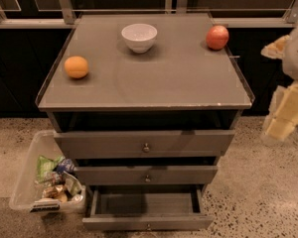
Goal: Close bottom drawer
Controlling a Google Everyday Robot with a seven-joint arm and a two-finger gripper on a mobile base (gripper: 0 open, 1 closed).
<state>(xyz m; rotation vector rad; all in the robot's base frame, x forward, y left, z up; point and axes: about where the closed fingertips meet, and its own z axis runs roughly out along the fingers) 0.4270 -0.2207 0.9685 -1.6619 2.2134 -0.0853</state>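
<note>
The bottom drawer (147, 221) of the grey cabinet is pulled out, its shallow tray empty, with a small round knob (148, 227) on its slim front panel. Above it sit the middle drawer (146, 174) and the tall top drawer (145, 143), both slightly out. My gripper (283, 115) is at the right edge of the view, pale and blurred, off the cabinet's right side, above the level of its top and well apart from the bottom drawer.
On the cabinet top (149, 78) are a white bowl (139, 36), an orange (76, 66) at the left and a red apple (217, 37) at the back right. A clear plastic bin (47, 182) with snack packets stands on the floor left of the cabinet.
</note>
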